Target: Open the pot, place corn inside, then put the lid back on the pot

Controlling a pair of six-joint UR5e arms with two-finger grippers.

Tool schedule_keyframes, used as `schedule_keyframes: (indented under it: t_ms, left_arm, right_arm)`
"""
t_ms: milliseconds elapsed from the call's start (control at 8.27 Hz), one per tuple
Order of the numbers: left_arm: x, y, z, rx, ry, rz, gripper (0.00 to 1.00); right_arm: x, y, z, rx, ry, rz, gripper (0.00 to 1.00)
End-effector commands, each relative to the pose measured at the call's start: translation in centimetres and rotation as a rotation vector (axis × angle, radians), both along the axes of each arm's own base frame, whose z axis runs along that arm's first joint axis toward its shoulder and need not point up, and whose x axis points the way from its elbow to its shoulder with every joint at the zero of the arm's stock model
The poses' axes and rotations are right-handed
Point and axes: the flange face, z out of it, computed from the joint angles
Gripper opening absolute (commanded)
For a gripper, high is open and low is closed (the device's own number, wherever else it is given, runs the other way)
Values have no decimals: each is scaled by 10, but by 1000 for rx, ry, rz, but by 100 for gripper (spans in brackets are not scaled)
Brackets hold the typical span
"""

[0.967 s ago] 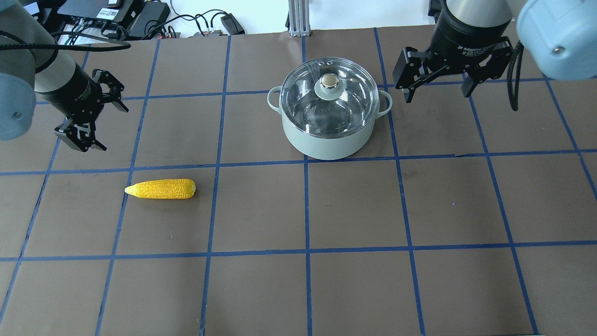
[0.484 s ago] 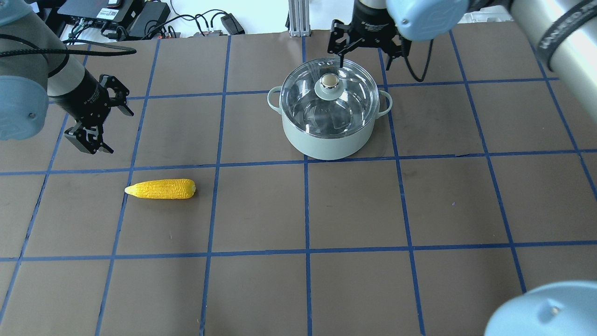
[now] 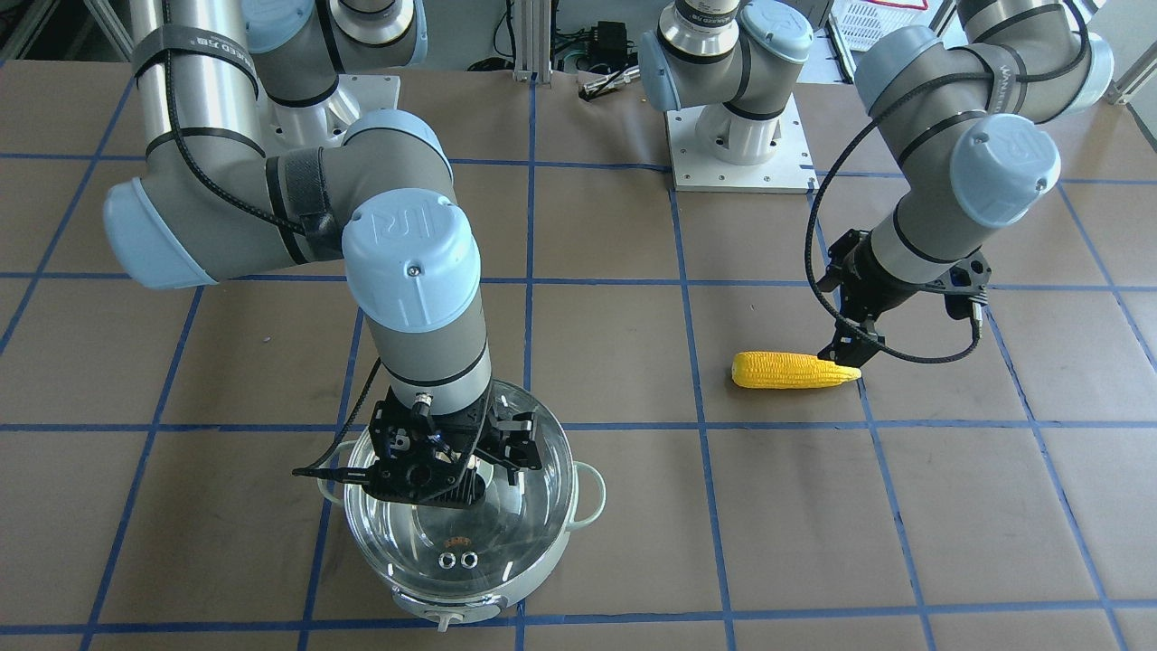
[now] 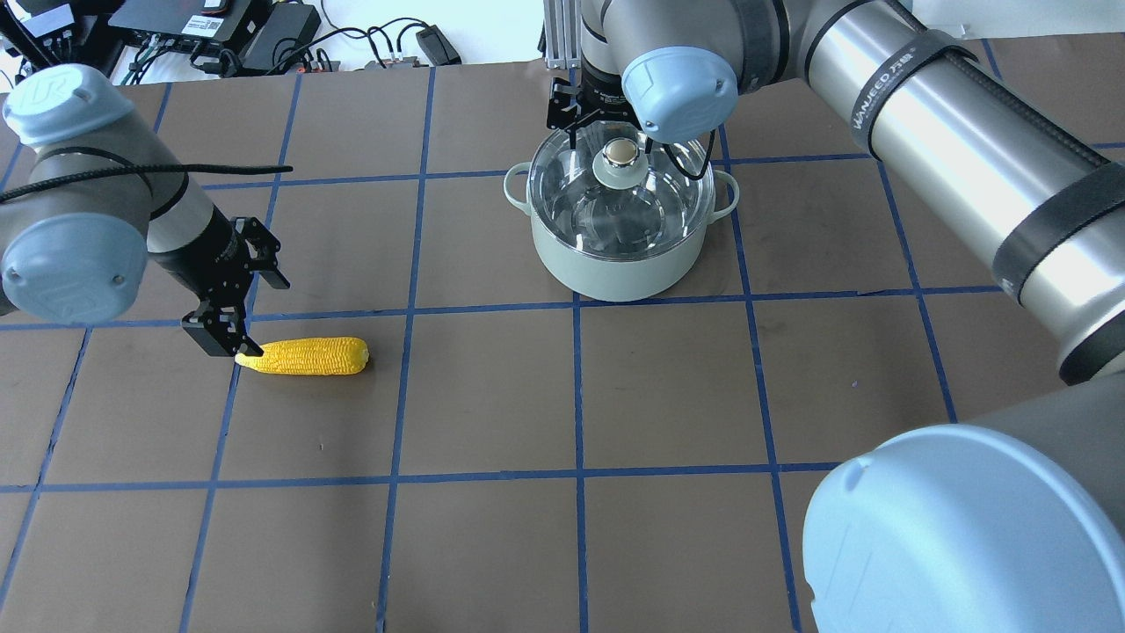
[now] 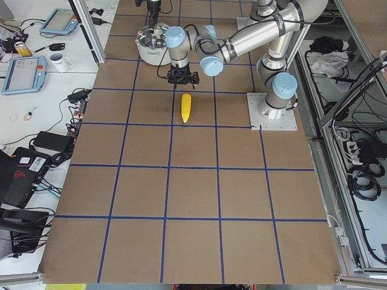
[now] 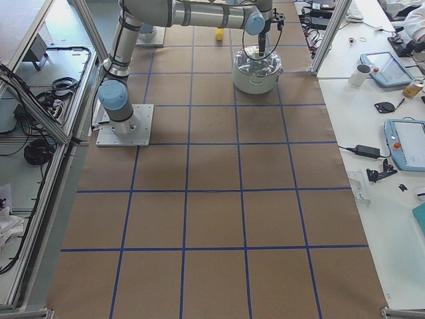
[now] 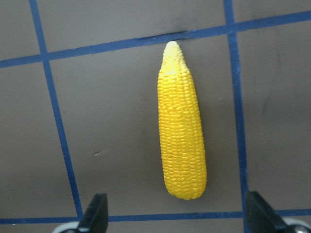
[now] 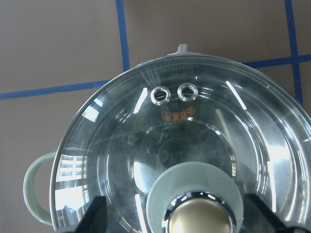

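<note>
the round clear glass domed lid (image 8: 121,145) sits on the round pale mint-white pot (image 4: 615,268) and closes its mouth, so nothing can pass inside. its shiny beige-metal knob (image 8: 199,224) stands between the spread fingers of the right gripper (image 8: 177,218), with a gap on each side. the pot's small loop handles (image 4: 517,189) jut out sideways. the bright yellow ear of corn (image 7: 181,141) lies flat on the brown taped table (image 4: 668,378), well apart from the pot, with bare surface all round it. the left gripper (image 7: 177,221) hangs over it, fingers set wider than the ear.
</note>
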Motion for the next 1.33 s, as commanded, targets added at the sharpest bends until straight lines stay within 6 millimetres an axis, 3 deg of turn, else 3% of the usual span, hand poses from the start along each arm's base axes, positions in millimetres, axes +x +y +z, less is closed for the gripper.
schedule_keyframes:
  t_ms: [0,242,484,604,725,1209]
  left_arm:
    - [-2,19,-50,51,5,58,100]
    - [1,8,-58,-28,-12,60,100]
    - [5,-4,-70,-72,-24,98,100]
    - [5,-10,-75,-107,-22,99,100]
    - [1,-2,-87,-97,23,104,100]
    - [19,6,-120,-53,40,119,100]
  right_arm:
    - [1,1,-19,24,2,0,99]
    - [-2,1,-17,17,17,12,98]
    - [-7,1,-8,4,19,20,86]
    - [-7,2,-8,5,19,22,76]
    - [-7,3,-9,8,20,23,67]
    - [-7,4,-8,10,20,42,35]
